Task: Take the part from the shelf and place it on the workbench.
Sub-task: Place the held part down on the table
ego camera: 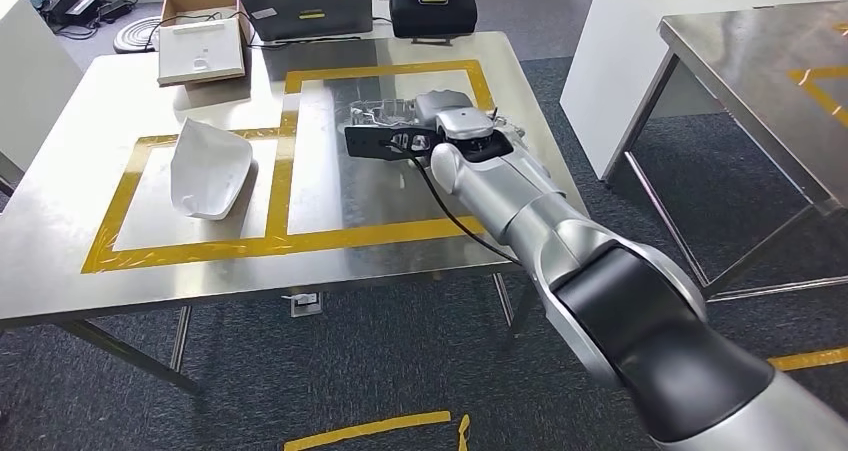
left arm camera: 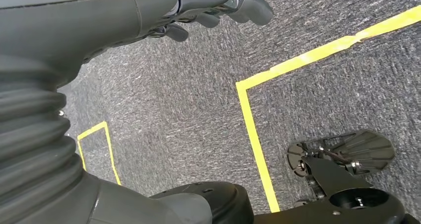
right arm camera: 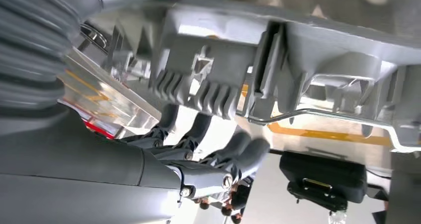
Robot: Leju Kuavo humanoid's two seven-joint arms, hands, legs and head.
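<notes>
The right hand (right arm camera: 198, 154) has its fingers (right arm camera: 233, 149) curled round the part (right arm camera: 258, 70), so it holds it. In the head view the right hand (ego camera: 455, 136) is over the workbench (ego camera: 60, 271), and the part (ego camera: 385, 111) sits inside the far yellow tape box (ego camera: 290, 81). I can't tell if the part rests on the top yet or hangs just above it.

The left hand (left arm camera: 218, 5) hangs by the floor w/ fingers a bit bent and apart, holding nothing.

I think the step is putting the part down. Go slow, keep it flat, let it touch the workbench, then let go. Keep it inside the tape box. The white part (ego camera: 208, 169) lies in the next box over, well apart from the grey one.
</notes>
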